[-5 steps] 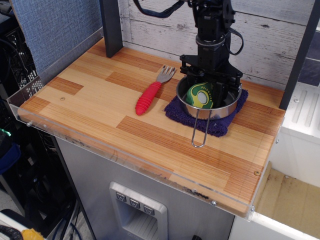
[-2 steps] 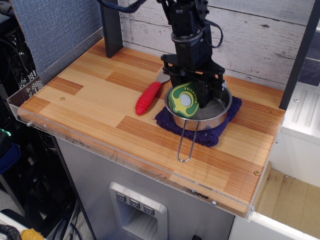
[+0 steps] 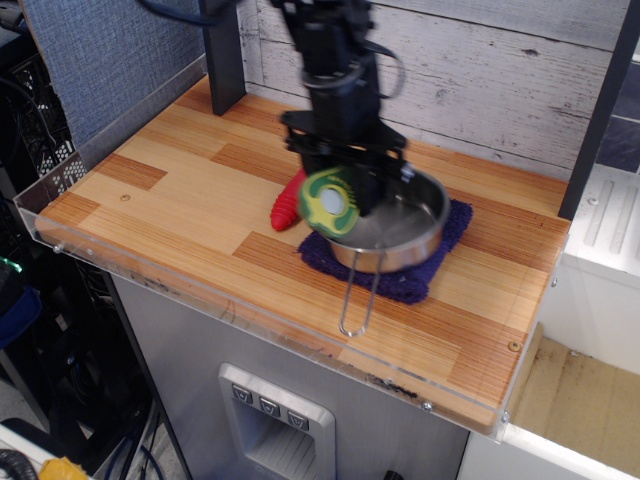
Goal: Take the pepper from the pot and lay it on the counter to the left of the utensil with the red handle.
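Observation:
The green pepper (image 3: 330, 203) is in my gripper (image 3: 338, 192), its pale cut face turned towards the camera. It hangs over the left rim of the shiny pot (image 3: 425, 238). The pot sits tilted on a dark purple cloth (image 3: 405, 285), with its wire-loop handle (image 3: 357, 306) pointing at the front edge. The fork's red handle (image 3: 287, 206) lies on the wooden counter (image 3: 180, 190) just left of the pepper. Its pronged head is hidden behind the gripper.
A dark post (image 3: 222, 50) stands at the back left of the counter, with a white plank wall (image 3: 500, 70) behind. The clear plastic edge (image 3: 200, 285) runs along the counter's front and left sides.
The arm has moved left and forward with the pepper held in it, from the pot's middle to its left rim. The pot and cloth have slid left with it, and the gripper and pepper now hide more of the fork.

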`<state>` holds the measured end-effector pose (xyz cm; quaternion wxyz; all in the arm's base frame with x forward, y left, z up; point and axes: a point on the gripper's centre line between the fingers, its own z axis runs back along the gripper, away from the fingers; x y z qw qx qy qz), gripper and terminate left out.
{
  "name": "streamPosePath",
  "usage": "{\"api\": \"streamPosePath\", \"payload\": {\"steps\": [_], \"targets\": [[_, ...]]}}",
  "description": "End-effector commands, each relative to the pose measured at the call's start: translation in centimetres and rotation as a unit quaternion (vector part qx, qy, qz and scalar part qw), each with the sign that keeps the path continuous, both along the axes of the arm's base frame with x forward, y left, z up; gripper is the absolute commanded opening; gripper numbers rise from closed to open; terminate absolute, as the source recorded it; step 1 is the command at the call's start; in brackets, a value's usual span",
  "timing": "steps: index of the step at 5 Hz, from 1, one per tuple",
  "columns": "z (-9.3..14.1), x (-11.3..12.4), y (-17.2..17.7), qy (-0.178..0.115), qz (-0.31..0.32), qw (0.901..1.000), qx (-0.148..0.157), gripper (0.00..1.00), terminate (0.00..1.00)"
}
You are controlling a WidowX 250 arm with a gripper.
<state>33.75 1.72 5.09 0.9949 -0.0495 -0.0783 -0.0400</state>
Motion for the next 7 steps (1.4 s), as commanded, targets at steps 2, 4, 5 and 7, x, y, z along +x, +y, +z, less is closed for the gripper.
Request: {"api": "streamPosePath", "payload": {"steps": [2,4,5,7], "targets": [[3.4,6.5,9.8,-0.063,0.068,0.9956,0.011,0.00,0.00],[-0.4,8.5,13.2,-0.018,0.094,0.9951,0.025,0.00,0.00],[-1.3,8.7,12.9,-0.010,0.088,0.9955,0.033,0.00,0.00],[-1.8,8.7,13.2,0.008,0.071,0.9966,0.041,1.00,0.00]]}}
